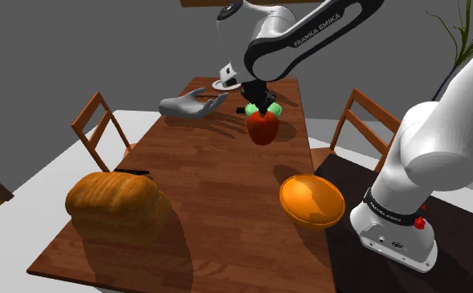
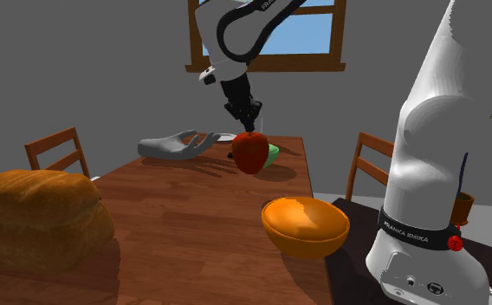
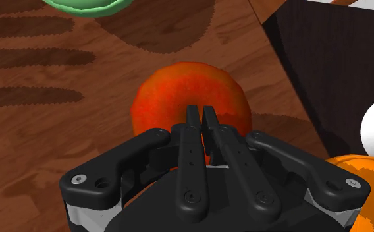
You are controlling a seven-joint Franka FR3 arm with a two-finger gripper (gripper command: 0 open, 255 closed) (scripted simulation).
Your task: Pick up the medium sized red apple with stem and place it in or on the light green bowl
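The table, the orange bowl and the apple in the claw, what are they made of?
The table looks like wood: reddish-brown planks with grain lines and a soft shine. The orange bowl is smooth, plain and slightly glossy; maybe plastic or glazed pottery, hard to say. The apple has mottled red skin with a dull finish, like real fruit.

Grey walls [image 1: 60, 50]. Brown wooden table [image 1: 193, 191], mid-frame. Wooden chair [image 1: 87, 108], shoulder view's left; second chair [image 1: 368, 100], right. Wood-framed window [image 2: 309, 30], blue pane, second exterior view's top centre. Pale floor [image 1: 22, 200], lower left.
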